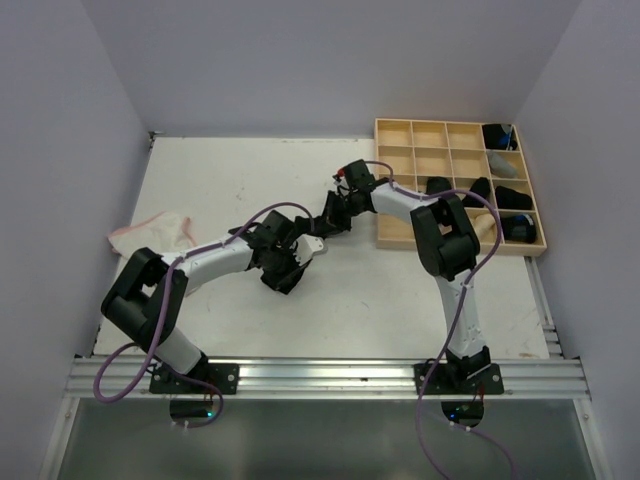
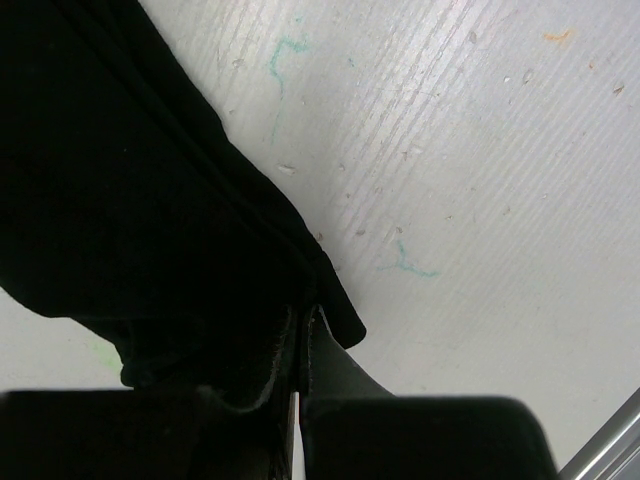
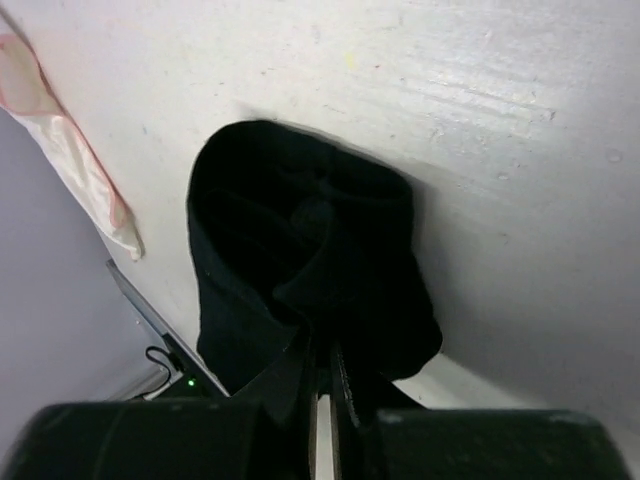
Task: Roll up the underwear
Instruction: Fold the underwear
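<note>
A black underwear (image 2: pixel 120 180) lies bunched on the white table in the middle, held from both sides. In the left wrist view my left gripper (image 2: pixel 303 335) is shut on its edge, the cloth spreading up and to the left. The right wrist view has my right gripper (image 3: pixel 322 365) shut on the folded, partly curled black underwear (image 3: pixel 300 230). From above, the left gripper (image 1: pixel 290 265) and right gripper (image 1: pixel 330 218) sit close together at mid-table. A whitish underwear with pink edging (image 1: pixel 150 232) lies flat at the table's left edge.
A pale wooden grid tray (image 1: pixel 400 135) stands at the back right, with black rolls (image 1: pixel 512 197) in several right-hand compartments. Walls close in the table on the left, the back and the right. The whitish cloth (image 3: pixel 60 140) also lies at the left of the right wrist view.
</note>
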You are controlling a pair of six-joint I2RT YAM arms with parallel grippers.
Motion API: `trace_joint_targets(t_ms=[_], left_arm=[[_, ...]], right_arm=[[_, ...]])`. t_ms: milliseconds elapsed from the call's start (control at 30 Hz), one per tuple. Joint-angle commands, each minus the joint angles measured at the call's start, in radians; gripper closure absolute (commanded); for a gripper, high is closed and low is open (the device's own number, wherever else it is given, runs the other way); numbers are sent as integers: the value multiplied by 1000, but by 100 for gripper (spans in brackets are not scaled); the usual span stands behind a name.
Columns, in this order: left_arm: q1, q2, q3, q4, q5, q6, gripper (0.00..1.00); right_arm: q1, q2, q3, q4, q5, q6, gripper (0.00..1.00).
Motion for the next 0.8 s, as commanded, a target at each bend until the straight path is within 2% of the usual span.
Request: trace_joint_targets(t_ms=[0, 33, 167, 267, 400, 500, 633, 767], left_arm=[[13, 39, -26, -58, -70, 1, 100], [14, 39, -28, -58, -68, 1, 100], [14, 42, -26, -60, -68, 1, 100], [13, 45, -25, -63, -67, 2, 100], [14, 50, -25, -63, -67, 1, 100], [13, 53, -25, -60, -68, 2, 100], [13, 57, -23, -60, -70, 4, 100], [14, 60, -22, -58, -67, 4, 100]], right_arm=[[-4, 1, 61, 46, -25, 21, 91], [-4, -2, 62, 49, -20, 21, 85], [-5, -1, 69, 73, -37, 39, 82], [-4, 1, 72, 104, -54, 64, 75], [-4, 10, 90, 122, -67, 81, 74], [-4, 16, 99, 128, -78, 90, 78], [-4, 7, 108, 132, -78, 98, 68], [-4, 13, 127, 127, -71, 98, 64]])
